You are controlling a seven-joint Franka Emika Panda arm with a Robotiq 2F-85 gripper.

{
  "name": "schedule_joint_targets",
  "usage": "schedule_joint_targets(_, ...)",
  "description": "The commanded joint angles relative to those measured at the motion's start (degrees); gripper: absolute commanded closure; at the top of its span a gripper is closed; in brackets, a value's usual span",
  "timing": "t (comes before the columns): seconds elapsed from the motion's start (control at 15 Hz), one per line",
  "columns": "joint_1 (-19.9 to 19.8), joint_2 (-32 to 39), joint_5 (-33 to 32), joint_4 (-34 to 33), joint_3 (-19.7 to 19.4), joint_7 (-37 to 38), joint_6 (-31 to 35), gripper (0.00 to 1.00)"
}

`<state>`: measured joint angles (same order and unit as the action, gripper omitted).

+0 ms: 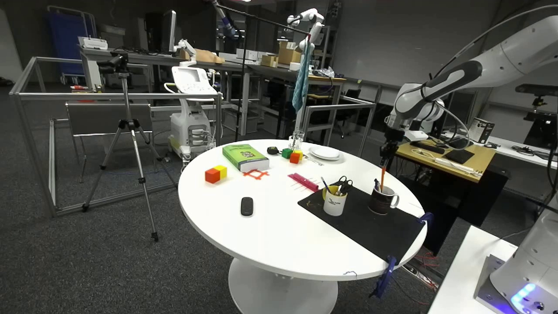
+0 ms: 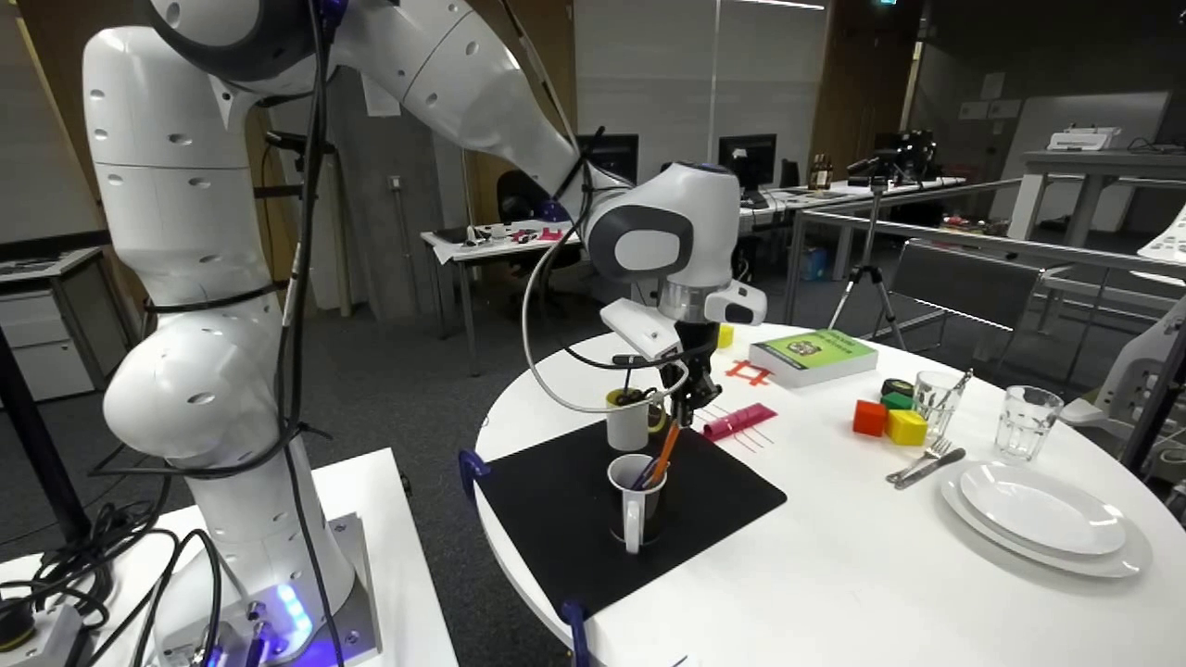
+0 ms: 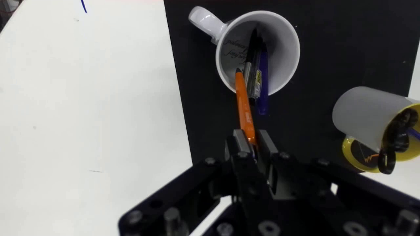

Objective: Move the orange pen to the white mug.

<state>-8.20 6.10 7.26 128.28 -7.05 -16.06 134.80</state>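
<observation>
The gripper, at lower centre in the wrist view, pinches the orange pen, whose tip is at the mouth of the dark mug, upper centre; the white mug stands at right.

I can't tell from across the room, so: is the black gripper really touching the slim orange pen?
Touching. The wrist view shows the slim orange pen pinched near its upper end by the black gripper, with no visible gap on either side.
</observation>
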Motion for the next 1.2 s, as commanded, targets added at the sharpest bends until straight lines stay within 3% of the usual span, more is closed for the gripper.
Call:
schedule_joint_targets(0.0, 0.4, -4.6, -1.0, 0.6, 0.4, 1.8, -2.1, 0.97)
schedule_joint_targets(1.13, 5.3, -10.1, 1.4, 0.6, 3.6, 4.9, 0.0, 0.97)
